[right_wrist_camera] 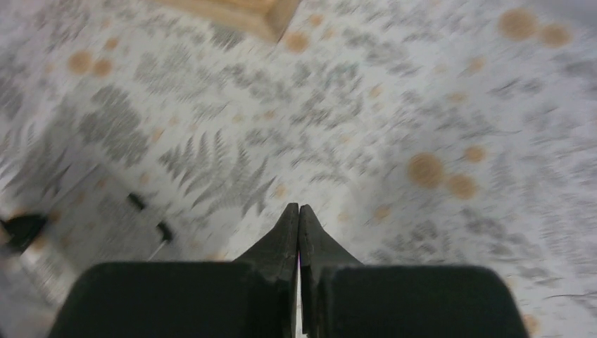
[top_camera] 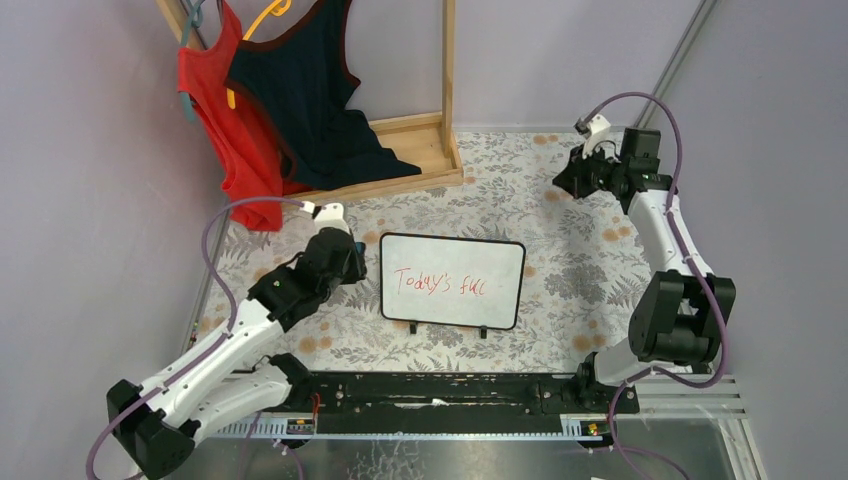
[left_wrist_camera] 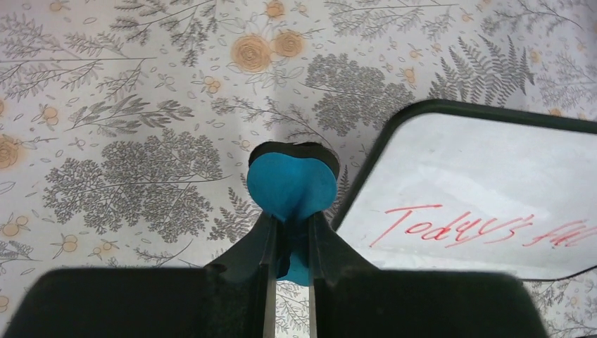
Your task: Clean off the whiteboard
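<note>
The whiteboard (top_camera: 452,280) lies flat mid-table, black-framed, with red handwriting; it also shows in the left wrist view (left_wrist_camera: 486,190) and blurred at the left of the right wrist view (right_wrist_camera: 77,211). My left gripper (top_camera: 352,262) is shut on a small blue-black eraser (left_wrist_camera: 291,184), held just left of the board's left edge, above the patterned cloth. My right gripper (top_camera: 562,180) is shut and empty, raised at the far right, well away from the board.
A wooden clothes rack (top_camera: 420,140) with a red top (top_camera: 225,120) and a dark top (top_camera: 310,100) stands at the back left. The floral tablecloth (top_camera: 560,260) covers the table. A black rail (top_camera: 430,392) runs along the near edge.
</note>
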Motion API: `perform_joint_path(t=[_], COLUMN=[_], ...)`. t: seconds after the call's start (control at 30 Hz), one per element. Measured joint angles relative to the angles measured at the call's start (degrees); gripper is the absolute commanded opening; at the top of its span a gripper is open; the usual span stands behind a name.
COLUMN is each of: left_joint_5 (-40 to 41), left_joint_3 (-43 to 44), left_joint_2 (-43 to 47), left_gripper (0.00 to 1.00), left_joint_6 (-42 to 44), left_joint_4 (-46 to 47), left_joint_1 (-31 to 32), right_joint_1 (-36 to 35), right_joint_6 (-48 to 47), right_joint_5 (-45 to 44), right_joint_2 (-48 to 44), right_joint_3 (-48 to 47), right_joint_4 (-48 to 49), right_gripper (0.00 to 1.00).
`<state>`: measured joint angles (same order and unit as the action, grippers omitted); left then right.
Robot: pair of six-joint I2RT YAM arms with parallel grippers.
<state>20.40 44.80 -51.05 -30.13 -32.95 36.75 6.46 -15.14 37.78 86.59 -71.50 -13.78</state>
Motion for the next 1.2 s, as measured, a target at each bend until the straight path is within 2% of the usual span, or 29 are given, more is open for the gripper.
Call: perform_joint_path(t=[0.27, 0.4, 0.63, 0.8, 0.93, 1.03, 1.2], left_joint_5=[6.8, 11.1, 15.7, 16.7, 17.3, 17.6, 18.3], left_joint_3=[-0.4, 1.5, 4.1, 4.2, 4.2, 4.2, 4.2], left_joint_2=[-0.3, -3.8, -6.5, -5.0, -4.0, -4.2, -6.0], left_gripper=[0.0, 0.0, 0.0, 0.0, 0.0, 0.0, 0.0], left_joint_6=[0.5, 0.1, -3.8, -6.2, -7.6, -8.7, -9.9], left_joint_4=[2.6, 2.5, 2.1, 2.1, 1.9, 1.6, 1.6], left_joint_1=[11.9, 17.8, 23.7, 25.1, 26.1, 26.9, 28.8], right_joint_1=[0.3, 0.5, 0.6, 0.8, 0.8, 0.8, 0.8], right_joint_6=[-8.4, -11.3, -13.9, -18.4, -27.1, -35.1, -41.1], right_joint_5=[11.8, 14.3, 16.1, 18.3, 21.9, 24.3, 26.1], right_joint_2=[5.3, 7.1, 7.4, 7.5, 8.6, 10.7, 11.3], right_joint_3=[-3.9, -6.6, -8.5, -11.3, -17.2, -19.8, -17.6], right_joint_4=[-20.5, -26.4, -31.4, -38.2, -49.1, -58.1, -64.2], right_gripper=[0.04, 0.05, 0.08, 0.23, 0.35, 0.39, 0.48])
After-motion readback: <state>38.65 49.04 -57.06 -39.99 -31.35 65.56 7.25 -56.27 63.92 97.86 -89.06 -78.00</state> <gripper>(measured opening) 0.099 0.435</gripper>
